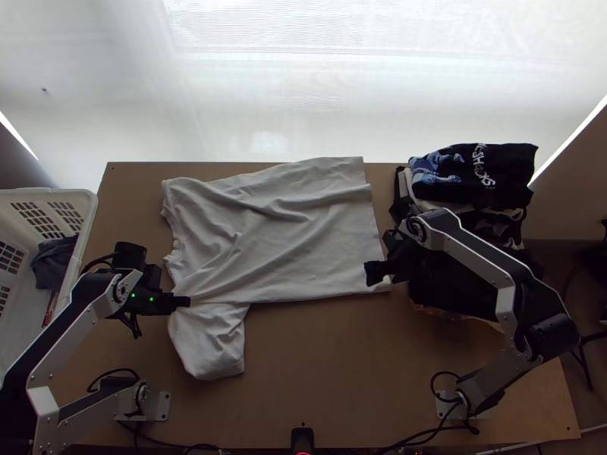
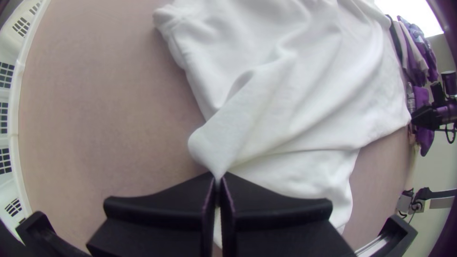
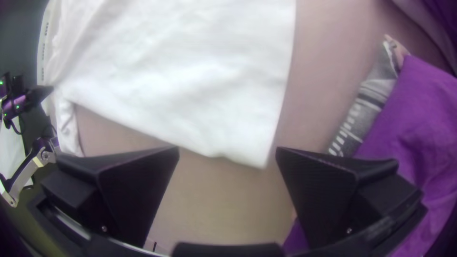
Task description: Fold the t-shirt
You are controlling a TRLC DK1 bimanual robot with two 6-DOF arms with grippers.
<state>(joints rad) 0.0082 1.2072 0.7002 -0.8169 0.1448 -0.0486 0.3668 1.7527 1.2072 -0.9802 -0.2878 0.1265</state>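
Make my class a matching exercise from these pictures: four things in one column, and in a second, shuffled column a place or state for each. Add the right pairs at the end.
Things
1. left gripper
2. right gripper
3. white basket
4. pile of clothes

Places and states
A. at the right side of the table in the top view
B. open, near a corner of the t-shirt
C. at the left side of the table in the top view, with dark cloth inside
D. shut on the t-shirt

Right pairs
1-D, 2-B, 3-C, 4-A
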